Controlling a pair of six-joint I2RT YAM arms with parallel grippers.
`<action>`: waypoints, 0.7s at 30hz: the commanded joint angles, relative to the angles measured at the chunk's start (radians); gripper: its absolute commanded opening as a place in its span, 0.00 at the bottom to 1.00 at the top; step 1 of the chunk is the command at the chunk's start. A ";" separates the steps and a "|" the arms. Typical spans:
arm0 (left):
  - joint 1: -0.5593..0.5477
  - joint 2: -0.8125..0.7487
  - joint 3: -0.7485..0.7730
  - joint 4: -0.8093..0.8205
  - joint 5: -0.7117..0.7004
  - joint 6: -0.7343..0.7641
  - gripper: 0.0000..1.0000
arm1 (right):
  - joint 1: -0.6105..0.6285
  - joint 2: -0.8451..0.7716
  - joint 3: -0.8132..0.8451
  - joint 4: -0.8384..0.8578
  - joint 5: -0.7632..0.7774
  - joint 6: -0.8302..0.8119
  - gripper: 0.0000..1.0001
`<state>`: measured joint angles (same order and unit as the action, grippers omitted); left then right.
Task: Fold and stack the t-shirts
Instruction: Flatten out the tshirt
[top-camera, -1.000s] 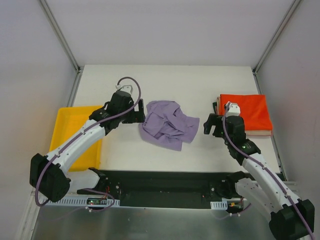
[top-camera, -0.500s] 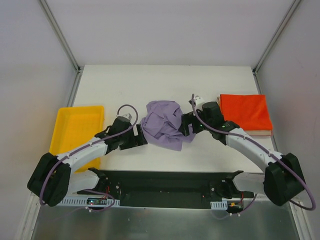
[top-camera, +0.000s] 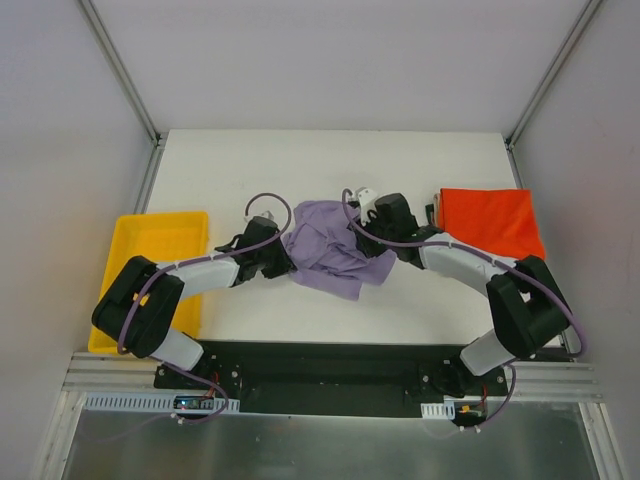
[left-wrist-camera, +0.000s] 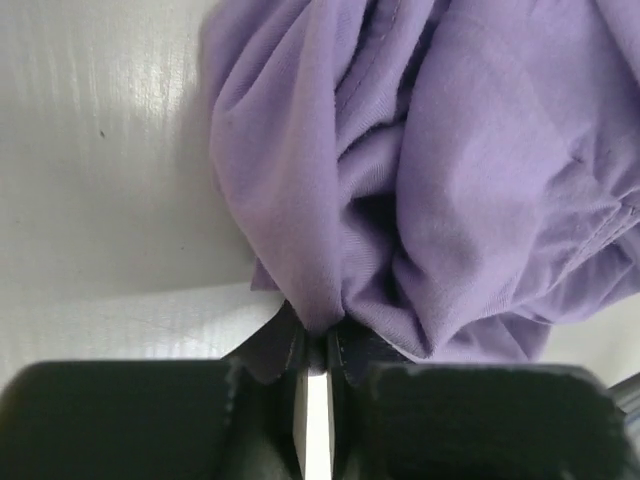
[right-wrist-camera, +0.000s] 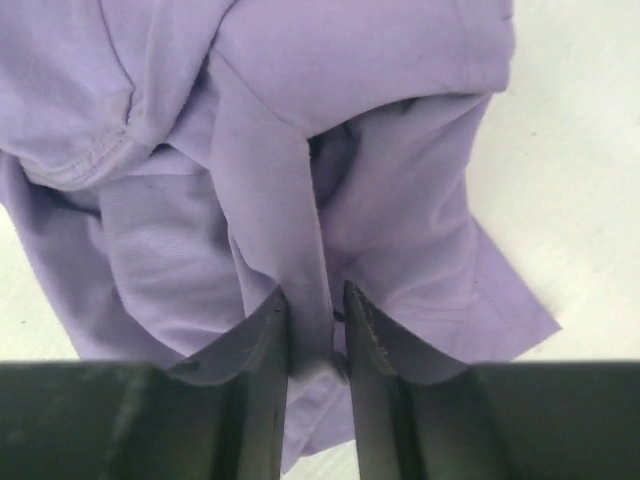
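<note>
A crumpled purple t-shirt (top-camera: 330, 255) lies in a heap at the middle of the white table. My left gripper (top-camera: 284, 258) is at the heap's left edge. In the left wrist view the left gripper (left-wrist-camera: 318, 335) is shut on a bunched fold of the purple t-shirt (left-wrist-camera: 470, 200). My right gripper (top-camera: 362, 228) is at the heap's upper right. In the right wrist view the right gripper (right-wrist-camera: 316, 310) is closing on a raised ridge of the purple t-shirt (right-wrist-camera: 300, 100), and the cloth fills the gap between its fingers. A folded red t-shirt (top-camera: 490, 220) lies flat at the right.
A yellow bin (top-camera: 150, 240) sits at the table's left edge, partly under my left arm. Grey walls with metal rails enclose the table at the back and on both sides. Bare white table shows behind the purple heap.
Both arms swung in from either side to the purple t-shirt. The left gripper went from open to closed on its folds at the left edge, and the right, open before, is still closing on them at the upper right.
</note>
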<state>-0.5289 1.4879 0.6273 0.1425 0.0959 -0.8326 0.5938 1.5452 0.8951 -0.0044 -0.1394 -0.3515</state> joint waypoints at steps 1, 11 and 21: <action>0.000 -0.073 0.035 -0.067 -0.128 0.023 0.00 | 0.004 -0.100 0.038 0.038 0.113 0.009 0.24; 0.000 -0.546 0.112 -0.242 -0.547 0.188 0.00 | 0.003 -0.491 0.079 -0.110 0.432 0.048 0.01; -0.002 -0.836 0.402 -0.236 -0.314 0.464 0.00 | 0.003 -0.812 0.347 -0.319 0.290 0.060 0.01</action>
<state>-0.5377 0.7128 0.9115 -0.0994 -0.3077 -0.5236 0.6071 0.8368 1.1023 -0.2306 0.1429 -0.3115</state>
